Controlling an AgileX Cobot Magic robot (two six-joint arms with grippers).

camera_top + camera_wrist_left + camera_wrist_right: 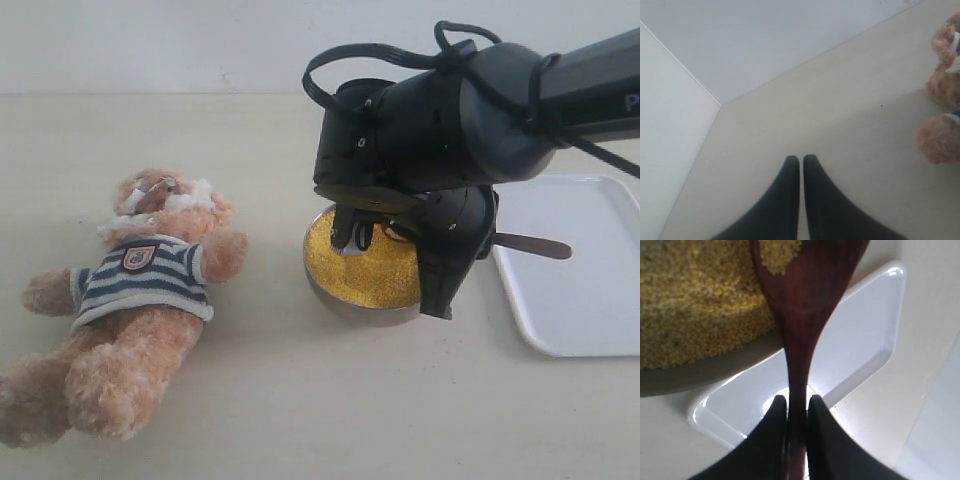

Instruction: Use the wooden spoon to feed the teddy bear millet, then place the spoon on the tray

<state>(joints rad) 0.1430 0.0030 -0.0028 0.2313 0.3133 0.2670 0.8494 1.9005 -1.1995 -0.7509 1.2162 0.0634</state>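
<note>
1. A pale beige table (300, 400) runs back to a plain white wall (150, 45), seen from the exterior camera.
2. The teddy bear (140, 290) lies on its back at the left of the frame. Its head points toward the wall, and its striped shirt and chest badge face up.
3. A round metal bowl (345, 300) heaped with yellow millet (375, 275) sits at centre frame, near the bear's outstretched arm but not touching it.
4. The white tray (590, 290) lies flat at the right edge of the frame, just beside the bowl and partly cut off by the border.
5. The right arm hangs over the bowl and hides its far rim. The right gripper (796, 401) has its jaws nearly together, clamped on the slim handle of the wooden spoon (800, 315).
6. The spoon's round end carries a small patch of grain and sits over the millet. In the exterior view the handle's tail pokes out to the right, over the tray's left edge.
7. The left gripper (801, 159) has its jaws pressed together with nothing between them, above bare table. A slice of the bear's fur shows in its camera.
</note>
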